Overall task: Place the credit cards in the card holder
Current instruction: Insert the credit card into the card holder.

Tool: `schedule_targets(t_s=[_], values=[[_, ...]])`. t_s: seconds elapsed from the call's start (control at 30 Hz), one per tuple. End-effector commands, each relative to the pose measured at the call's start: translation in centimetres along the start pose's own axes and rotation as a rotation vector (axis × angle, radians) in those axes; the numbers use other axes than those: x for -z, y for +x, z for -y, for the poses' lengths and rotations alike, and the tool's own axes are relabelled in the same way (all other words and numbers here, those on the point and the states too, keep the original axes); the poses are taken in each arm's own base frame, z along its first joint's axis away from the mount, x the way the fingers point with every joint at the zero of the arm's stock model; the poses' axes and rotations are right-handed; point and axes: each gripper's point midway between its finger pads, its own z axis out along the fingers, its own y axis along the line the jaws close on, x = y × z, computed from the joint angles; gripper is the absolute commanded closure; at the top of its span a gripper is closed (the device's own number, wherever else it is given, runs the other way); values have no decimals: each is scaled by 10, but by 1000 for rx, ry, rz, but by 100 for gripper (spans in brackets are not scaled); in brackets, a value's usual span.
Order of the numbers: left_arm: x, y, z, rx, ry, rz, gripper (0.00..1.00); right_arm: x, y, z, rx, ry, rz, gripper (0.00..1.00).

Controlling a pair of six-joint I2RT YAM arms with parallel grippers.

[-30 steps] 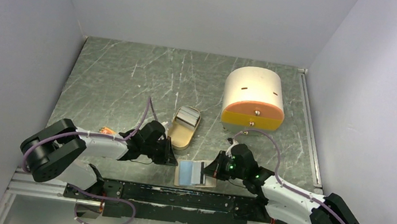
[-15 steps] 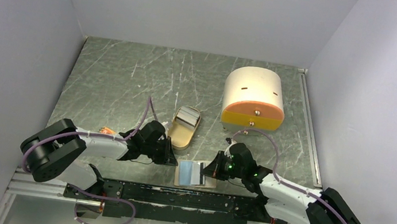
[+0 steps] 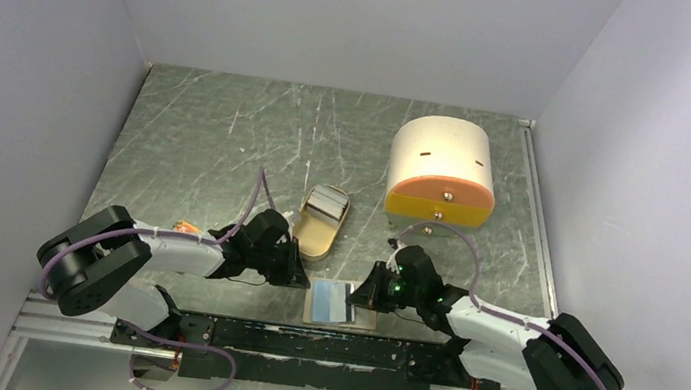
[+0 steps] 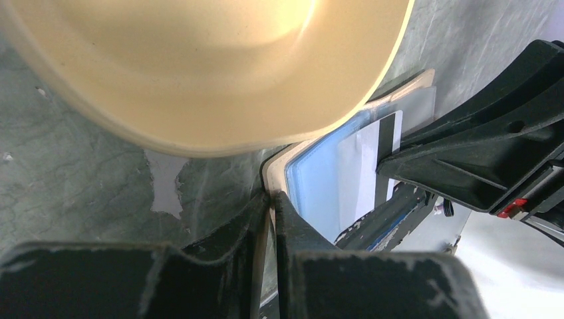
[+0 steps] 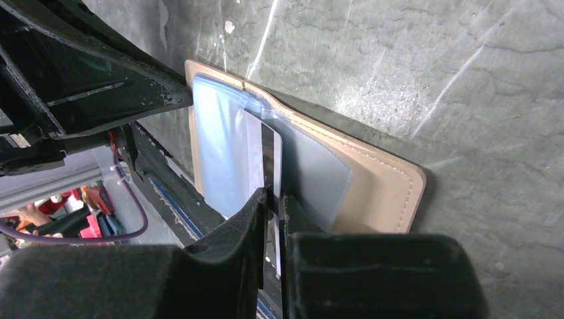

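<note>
The beige card holder (image 3: 347,322) (image 5: 382,189) lies open near the table's front edge. My left gripper (image 3: 298,277) (image 4: 271,199) is shut on its left edge. A light blue credit card (image 3: 320,300) (image 5: 223,156) (image 4: 312,183) sits in the holder's left side. The whitish-grey credit card with a dark stripe (image 3: 343,301) (image 5: 265,156) (image 4: 372,156) lies partly over it, beside a clear sleeve (image 5: 312,173). My right gripper (image 3: 358,298) (image 5: 274,199) comes in from the right, its jaws narrowly closed on the striped card's near edge.
An oval tan tin tray (image 3: 320,222) (image 4: 199,73) stands just behind the left gripper. A large cream box with an orange front (image 3: 441,170) is at the back right. An orange-red piece (image 3: 184,227) lies by the left arm. The black base rail (image 3: 302,343) runs right below the holder.
My right arm has shifted slightly left, carrying the striped card further over the holder. The left arm and the holder have not moved.
</note>
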Motion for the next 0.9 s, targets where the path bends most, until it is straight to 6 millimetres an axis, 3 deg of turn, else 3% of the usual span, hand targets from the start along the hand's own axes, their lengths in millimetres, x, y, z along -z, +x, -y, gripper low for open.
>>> schedule_targets(t_s=[0.0, 0.3, 0.6, 0.7, 0.87], values=[[-3, 19, -35, -1, -136, -48, 83, -1, 9, 14, 2, 57, -45, 86], [-1, 18, -32, -1, -124, -40, 83, 11, 5, 21, 7, 128, -11, 68], [4, 19, -17, 10, -40, -37, 82, 9, 6, 13, -16, 83, -14, 61], [8, 23, 0, 26, 59, -49, 80, 8, 6, 9, -35, 59, -5, 64], [20, 27, 21, 50, 211, -42, 69, 4, 2, 9, -49, 38, 25, 73]])
